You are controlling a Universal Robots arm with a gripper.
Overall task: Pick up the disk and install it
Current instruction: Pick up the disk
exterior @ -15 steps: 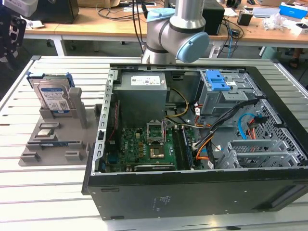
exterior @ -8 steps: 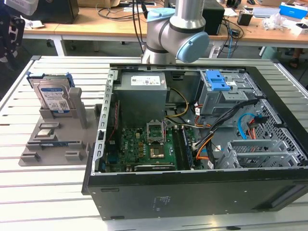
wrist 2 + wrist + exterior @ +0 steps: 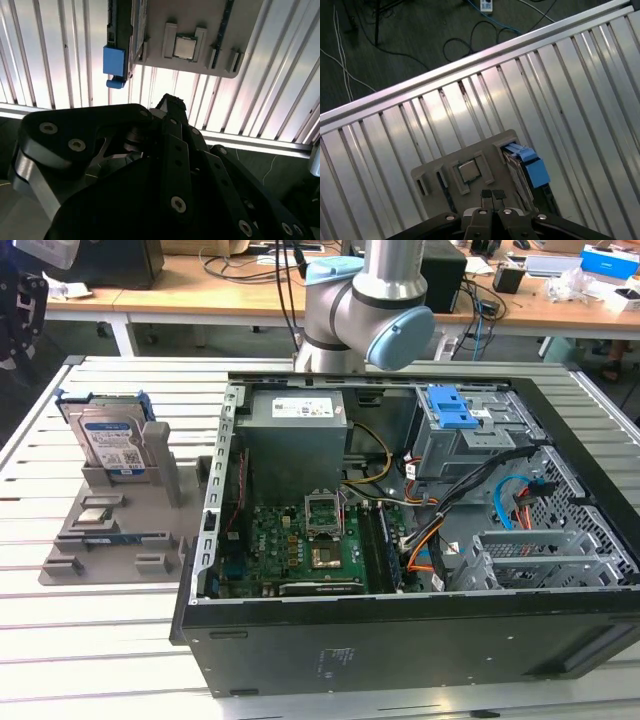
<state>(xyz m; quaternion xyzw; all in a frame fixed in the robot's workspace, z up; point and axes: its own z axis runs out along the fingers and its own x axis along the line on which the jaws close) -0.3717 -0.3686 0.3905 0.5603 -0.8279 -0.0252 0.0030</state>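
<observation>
While the gripper (image 3: 492, 194) hangs above the ribbed metal worktop (image 3: 100, 640), I read its fingers (image 3: 486, 194) in the first wrist view as clenched together with nothing between them. The disk (image 3: 112, 440) stands on edge in a holder of the grey fixture tray (image 3: 110, 550), at the exterior view's left, well apart from the open computer case (image 3: 400, 640). Its label faces the camera and its blue side rails show at the top corners. In both wrist views the disk appears edge-on, with one blue rail end (image 3: 535, 169) projecting past the tray. A small square silver chip (image 3: 468, 171) sits in a tray recess just beside the disk. The gripper touches neither. Inside the case, the blue-topped drive cage (image 3: 455, 420) sits near the far wall.
</observation>
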